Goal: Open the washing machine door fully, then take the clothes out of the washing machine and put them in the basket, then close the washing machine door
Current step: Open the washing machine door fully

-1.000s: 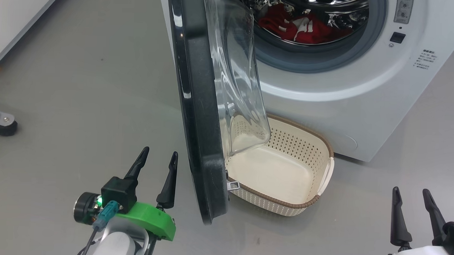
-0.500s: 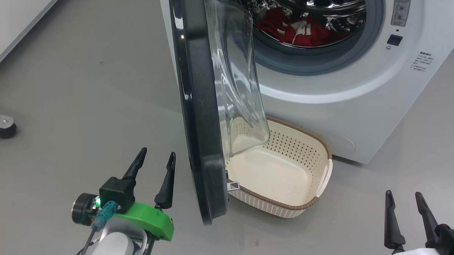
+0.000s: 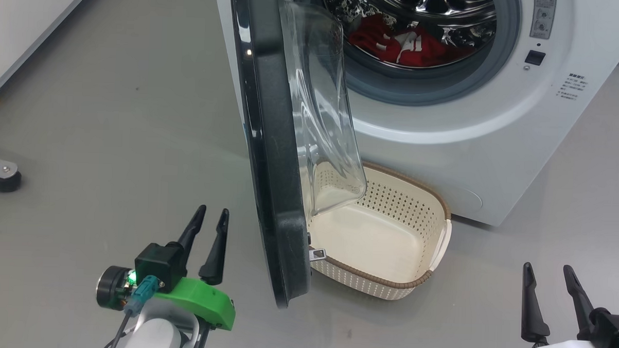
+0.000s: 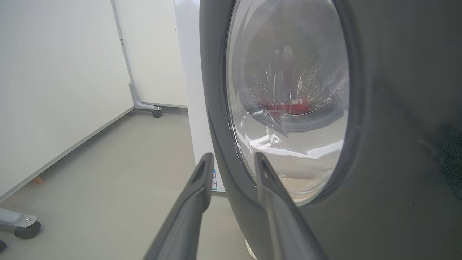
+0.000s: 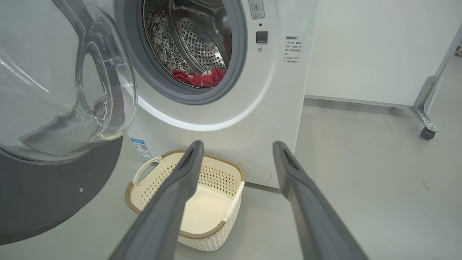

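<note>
The left gripper (image 3: 211,212) is drawing its fingers (image 3: 215,248) closer than a second ago, still parted, gripping nothing, just left of the door (image 3: 269,141). The door is standing part open on the washer (image 3: 444,148). Beyond it, the jersey (image 3: 406,43) is lying in the drum (image 3: 449,14); the basket (image 3: 391,197) is sitting just right of the door. Well right, the right gripper (image 3: 547,268) is hanging spread, empty.

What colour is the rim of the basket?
Brown, woven-looking. The basket shows best in the right wrist view.
</note>
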### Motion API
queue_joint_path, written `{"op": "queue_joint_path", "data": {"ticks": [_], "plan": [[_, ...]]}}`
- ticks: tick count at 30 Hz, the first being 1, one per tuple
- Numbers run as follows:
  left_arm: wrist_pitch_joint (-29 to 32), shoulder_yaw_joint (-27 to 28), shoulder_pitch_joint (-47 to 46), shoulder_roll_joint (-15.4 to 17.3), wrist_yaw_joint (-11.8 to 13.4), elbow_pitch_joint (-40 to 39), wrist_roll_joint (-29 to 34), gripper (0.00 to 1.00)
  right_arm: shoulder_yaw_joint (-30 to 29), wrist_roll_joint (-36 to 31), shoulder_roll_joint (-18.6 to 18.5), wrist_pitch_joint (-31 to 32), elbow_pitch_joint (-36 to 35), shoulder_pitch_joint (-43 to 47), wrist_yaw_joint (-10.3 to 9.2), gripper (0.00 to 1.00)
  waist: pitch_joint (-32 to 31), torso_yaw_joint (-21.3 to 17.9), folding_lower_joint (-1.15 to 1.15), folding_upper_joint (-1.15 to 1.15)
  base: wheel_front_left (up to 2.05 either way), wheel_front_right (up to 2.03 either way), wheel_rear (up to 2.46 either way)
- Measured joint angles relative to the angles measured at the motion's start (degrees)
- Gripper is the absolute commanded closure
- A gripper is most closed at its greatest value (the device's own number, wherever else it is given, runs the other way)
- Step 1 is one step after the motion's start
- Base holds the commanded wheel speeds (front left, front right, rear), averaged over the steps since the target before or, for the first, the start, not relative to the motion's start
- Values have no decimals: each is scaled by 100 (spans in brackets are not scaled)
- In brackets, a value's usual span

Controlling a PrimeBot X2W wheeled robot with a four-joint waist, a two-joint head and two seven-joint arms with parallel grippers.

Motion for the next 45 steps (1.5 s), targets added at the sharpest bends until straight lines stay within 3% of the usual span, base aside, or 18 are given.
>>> {"op": "queue_joint_path", "data": {"ticks": [14,22,30,32,38,45], "plan": [[0,261,-11,-1,113,-263,165,100,1,-10,22,-7,18,-2,0,0,6,-14,0,0,0,0,0],[-1,632,-328,-1,214,-1074,366,100,-4,-25,27,-8,18,-8,0,0,8,-13,0,0,0,0,0],[-33,775,-851,-3,266,-2461,703,100,-19,-34,32,-24,19,-12,1,0,9,-24,0,0,0,0,0],[-34,595,-1005,-5,278,-2958,706,100,-16,-35,40,-24,22,-13,8,0,9,-32,0,0,0,0,0],[-35,42,-1012,-3,213,-3390,705,100,-4,-36,64,-24,60,-15,12,0,-5,-58,0,0,0,0,0],[103,-953,-569,9,-290,-3463,438,100,-7,-36,81,-24,99,-15,15,0,-47,-88,0,0,0,0,0]]}}
